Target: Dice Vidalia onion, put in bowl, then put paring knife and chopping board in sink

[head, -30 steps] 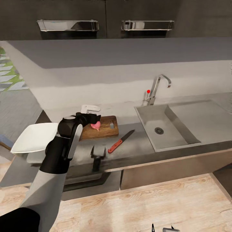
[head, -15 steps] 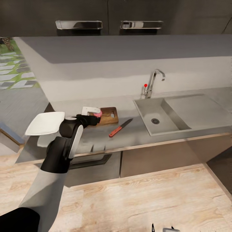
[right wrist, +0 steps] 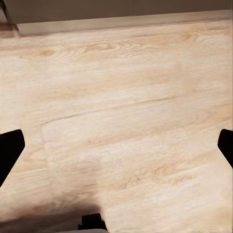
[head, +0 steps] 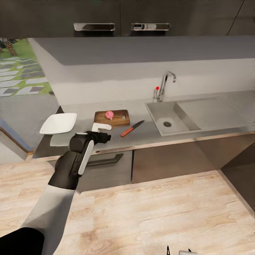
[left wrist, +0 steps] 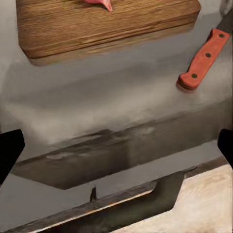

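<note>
The pink onion [head: 109, 115] lies on the brown chopping board [head: 113, 118], and its edge also shows in the left wrist view [left wrist: 99, 3]. To the board's right, the red-handled paring knife [head: 131, 128] [left wrist: 201, 60] rests on the grey countertop [head: 148, 132]. At the counter's left end sits the white bowl [head: 58, 123]. The sink [head: 161, 113] with its chrome tap [head: 163, 85] is to the right. My left gripper [head: 104, 136] [left wrist: 116, 148] hovers open near the counter's front edge, short of the board [left wrist: 97, 24]. My right gripper [right wrist: 116, 145] hangs open over the floor.
A dark drawer with a long handle [head: 106, 161] sits under the counter below my left gripper. Dark wall cabinets [head: 120, 14] hang above. Light wooden floor [head: 159, 212] spreads in front of the counter. A steel drainboard [head: 212, 113] adjoins the basin.
The view has drawn back from the counter. My left gripper has moved away from the onion, which still rests on the board, and has pulled back toward the counter's front edge.
</note>
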Controlling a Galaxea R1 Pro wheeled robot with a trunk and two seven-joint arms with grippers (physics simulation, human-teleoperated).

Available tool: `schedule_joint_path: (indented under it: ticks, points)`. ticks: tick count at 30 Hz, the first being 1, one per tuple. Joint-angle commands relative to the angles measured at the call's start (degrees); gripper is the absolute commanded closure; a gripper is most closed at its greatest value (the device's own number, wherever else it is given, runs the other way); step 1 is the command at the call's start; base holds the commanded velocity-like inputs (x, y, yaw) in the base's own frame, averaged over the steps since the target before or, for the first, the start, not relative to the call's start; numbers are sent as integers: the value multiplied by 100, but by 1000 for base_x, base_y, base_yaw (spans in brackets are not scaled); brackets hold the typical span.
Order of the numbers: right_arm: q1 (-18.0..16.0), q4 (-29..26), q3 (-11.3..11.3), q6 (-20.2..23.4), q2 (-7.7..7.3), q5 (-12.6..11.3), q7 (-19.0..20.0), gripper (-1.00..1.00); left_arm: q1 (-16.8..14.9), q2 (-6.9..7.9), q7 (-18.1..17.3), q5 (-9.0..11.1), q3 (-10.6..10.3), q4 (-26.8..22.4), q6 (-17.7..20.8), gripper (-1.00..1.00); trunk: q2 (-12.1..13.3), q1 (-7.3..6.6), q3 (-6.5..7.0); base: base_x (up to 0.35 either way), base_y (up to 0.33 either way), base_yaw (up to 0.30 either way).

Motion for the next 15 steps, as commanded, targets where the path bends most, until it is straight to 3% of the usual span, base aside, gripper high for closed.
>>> schedule_joint_path:
  ticks: [1, 4, 7, 13, 14, 15]
  points:
    - [-3, 3, -26, -9, 3, 61, -38, -100, -5, 0, 45, 26, -7, 14, 23, -100, -8, -1, -8, -336, 0, 0]
    - [-4, 3, -26, -9, 3, 61, -38, -100, -1, 0, 45, 26, -10, 93, 21, -100, -8, -1, -8, -337, 0, 0]
    - [-3, 3, -26, -9, -3, 61, -38, -100, 3, -3, 44, 26, -13, 467, -113, -100, -8, -1, -8, -337, 0, 0]
    - [-4, 3, -34, -9, -6, 60, -33, -100, 3, -8, 44, 47, -21, 1558, -1131, -100, -8, -1, -8, -141, 0, 0]
    - [-4, 3, -35, -9, -6, 61, -31, -100, 3, -11, 44, 58, -30, 2098, -1497, -100, -8, -1, -8, -15, 0, 0]
    - [-2, 3, -35, -9, -6, 61, -32, -100, 3, -18, 44, 59, -34, 2329, -1676, -100, -8, -1, -8, -10, 0, 0]
